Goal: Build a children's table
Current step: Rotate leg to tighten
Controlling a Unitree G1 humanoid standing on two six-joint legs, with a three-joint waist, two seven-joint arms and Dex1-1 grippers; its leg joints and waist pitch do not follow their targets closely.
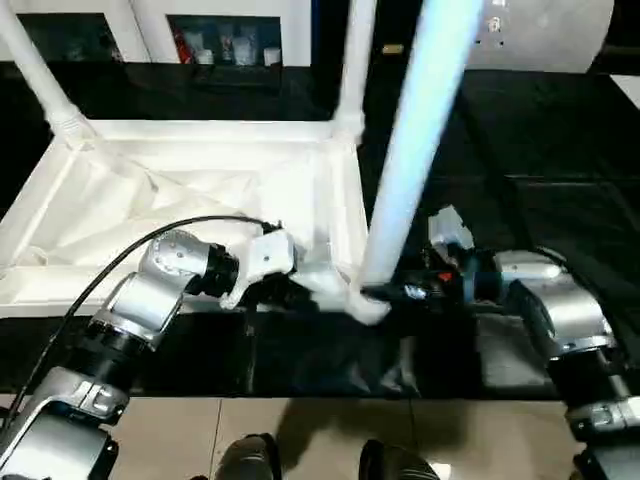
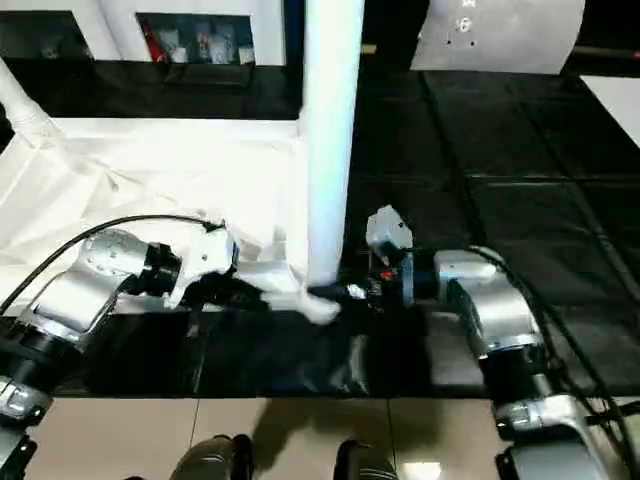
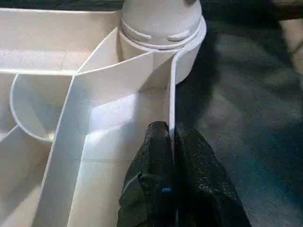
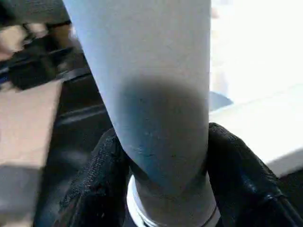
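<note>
A black-covered worktable underlies the children's table [image 1: 150, 190]: left pincer [image 3: 173, 142] pinches its rim, right pincer [image 4: 161, 156] clamps its leg [image 1: 420, 130].

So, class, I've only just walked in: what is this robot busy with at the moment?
It is putting together a white children's table. The tabletop lies upside down on the black-covered worktable, ribs showing. The left gripper is pinched shut on the tabletop's side wall near a corner. The right gripper has its fingers on either side of a leg that stands upright in that corner's socket. Two more legs rise from the far corners.
</note>
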